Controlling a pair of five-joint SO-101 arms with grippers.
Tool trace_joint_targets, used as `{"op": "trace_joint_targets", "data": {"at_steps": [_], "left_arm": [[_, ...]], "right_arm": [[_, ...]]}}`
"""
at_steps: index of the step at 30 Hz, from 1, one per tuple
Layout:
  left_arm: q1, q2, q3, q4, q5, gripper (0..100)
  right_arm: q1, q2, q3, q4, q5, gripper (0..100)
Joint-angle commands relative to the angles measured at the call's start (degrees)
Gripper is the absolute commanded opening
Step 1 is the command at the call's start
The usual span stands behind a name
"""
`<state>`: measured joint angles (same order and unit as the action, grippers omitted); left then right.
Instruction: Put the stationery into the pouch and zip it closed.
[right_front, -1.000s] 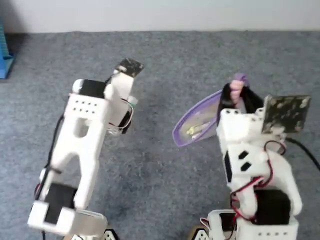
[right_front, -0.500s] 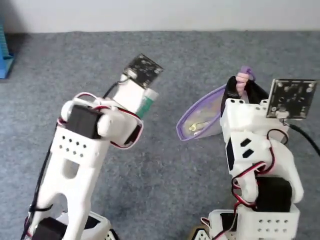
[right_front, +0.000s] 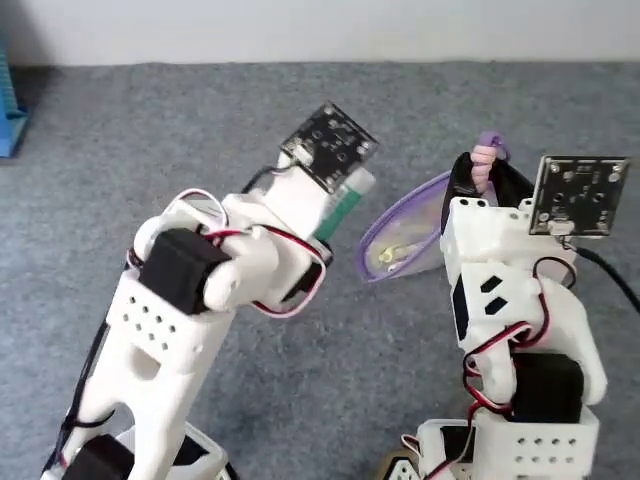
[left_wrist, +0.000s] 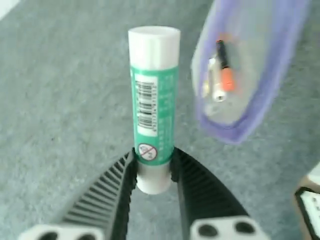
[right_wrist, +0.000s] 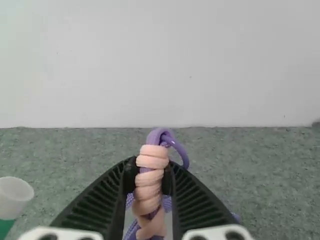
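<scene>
Since a second ago your left arm has swung up and across toward the middle, carrying the glue stick (right_front: 345, 205) from back over its own side to just beside the pouch (right_front: 400, 240); the right arm has barely shifted.

Your left gripper (left_wrist: 152, 165) is clamped on the base end of the glue stick (left_wrist: 153, 100), with the white cap pointing away toward the pouch (left_wrist: 250, 75). The right gripper (right_wrist: 150, 165) is pinching the pink and purple cord (right_wrist: 150, 195) at the pouch's top end. The pouch hangs slanted from it over the grey carpet (right_front: 300, 110), its lower end toward the left arm. An orange-tipped pen (left_wrist: 225, 65) and another small piece already lie inside.

My read on handling:
- **Glue stick:** It is a light, rigid plastic tube with a smooth label, so it could pivot or slide in a grip this near one end. You probably don't need to squeeze harder; keep the motion slow and the tube in line with the jaws.
- **Pouch:** It is thin, soft and see-through (it will give way rather than resist). A push with the cap is likely to shove or swing it instead of parting the mouth.
- **Hold point:** Holding it by the cord alone lets it twist freely.
- **Opening:** I cannot tell from these views exactly where the opening faces, so line the cap up with the edge before you feed the tube in.
</scene>
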<state>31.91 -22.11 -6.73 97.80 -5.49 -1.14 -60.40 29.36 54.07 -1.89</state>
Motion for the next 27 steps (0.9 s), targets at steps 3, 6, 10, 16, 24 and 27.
{"op": "trace_joint_targets", "data": {"at_steps": [3,6,10,16,24,27], "left_arm": [[4.4,-1.9,-2.9,-2.4,2.9,1],[5.6,-1.9,-2.8,-4.2,3.0,1],[6.6,-1.9,-2.8,-4.8,3.0,1],[8.3,2.3,-2.9,-5.2,3.0,1],[12.8,6.0,-3.0,-7.6,3.0,1],[13.0,6.0,-2.9,-7.9,3.0,2]], "right_arm": [[0.7,1.0,-2.5,-1.5,0.6,0.8],[0.7,1.0,-2.5,-1.4,0.6,0.8],[0.7,1.0,-2.5,-1.2,0.6,0.8],[0.7,1.0,-2.5,-1.1,0.6,0.8],[0.7,1.0,-2.6,-1.1,0.7,0.8],[0.7,1.0,-2.6,-1.1,0.7,0.8]]}}
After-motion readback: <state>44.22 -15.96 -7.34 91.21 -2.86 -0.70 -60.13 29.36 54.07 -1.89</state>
